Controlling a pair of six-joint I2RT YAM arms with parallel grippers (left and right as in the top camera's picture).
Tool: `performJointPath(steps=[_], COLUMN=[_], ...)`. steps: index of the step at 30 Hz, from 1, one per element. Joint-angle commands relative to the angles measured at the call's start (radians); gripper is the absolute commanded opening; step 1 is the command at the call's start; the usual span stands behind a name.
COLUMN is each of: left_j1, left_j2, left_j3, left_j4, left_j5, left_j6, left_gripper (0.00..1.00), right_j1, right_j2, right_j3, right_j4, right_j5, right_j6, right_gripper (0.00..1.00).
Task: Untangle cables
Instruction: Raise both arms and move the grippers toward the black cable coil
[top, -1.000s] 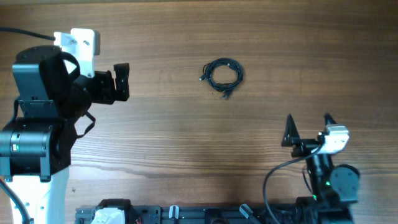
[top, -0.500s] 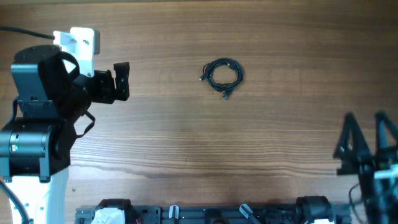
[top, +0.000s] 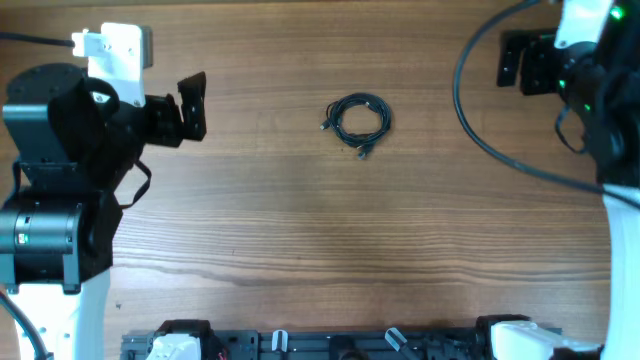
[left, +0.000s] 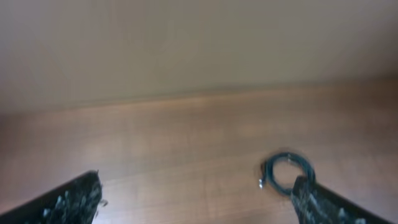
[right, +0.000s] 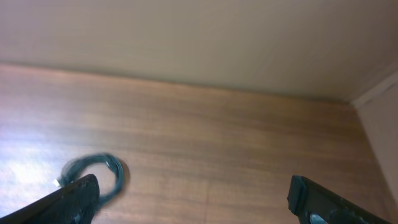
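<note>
The cables (top: 358, 120) lie as one small black coil on the wooden table (top: 320, 230), near the middle of its far half, with tiny plugs sticking out at the left and bottom. My left gripper (top: 197, 108) hovers to the left of the coil, pointing at the back wall, open and empty. In the left wrist view the cables (left: 287, 173) show just past the right finger (left: 329, 206). My right gripper (top: 509, 62) is at the far right, also open and empty. In the right wrist view the cables (right: 98, 172) sit blurred by the left finger (right: 68, 202).
The left arm's base (top: 50, 230) stands at the table's front edge. A thick black wire (top: 480, 120) loops down from the right arm. A black rail (top: 330, 345) runs along the front edge. A pale wall (right: 199, 37) rises behind the table.
My right arm has swung from the near right corner up to the far right, now facing the back wall. The left arm shifted slightly towards the back. The cables have not moved.
</note>
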Motion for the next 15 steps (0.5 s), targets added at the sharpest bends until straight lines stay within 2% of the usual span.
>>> performJointPath(steps=[1,2,4,5,7,8,11,12,15], left_j1=[0.009,0.009,0.008,0.008,0.015,0.016,0.074,0.124,0.219], left_j2=[0.024,0.037,0.070,0.076,0.043,0.013,-0.091,-0.143,-0.336], left_j3=[0.016,0.016,0.016,0.016,0.016,0.011,-0.124,-0.225,-0.498], left_j4=[0.201,0.239,0.258,0.233,0.158,0.127,0.121,0.147,0.266], left_j5=[-0.091,-0.123,-0.135,-0.151,-0.114,-0.064,-0.066,-0.053,0.090], left_j6=[0.013,0.020,0.161,0.168,0.050,0.048,0.032,-0.003,-0.105], left_gripper=[1.00,1.00,1.00,1.00,0.97,1.00,1.00,1.00,1.00], right_j1=[-0.004,-0.004,-0.005,-0.007,-0.008,-0.008,-0.008,-0.008,-0.013], right_j2=[0.050,0.054,0.052,0.051,0.015,-0.017,-0.192,-0.275,-0.501], right_j3=[0.024,0.024,0.024,0.023,-0.014,-0.048,-0.314,-0.449,-0.761], right_j4=[-0.011,-0.005,-0.016,-0.017,0.033,0.066,0.248,0.323,0.471], right_j5=[0.008,0.007,0.049,0.136,0.161,0.140,0.055,0.048,0.016], right_j6=[-0.076,-0.088,-0.079,0.018,0.064,0.063,0.021,0.019,0.089], right_gripper=[1.00,1.00,1.00,1.00,1.00,1.00,1.00,1.00,1.00])
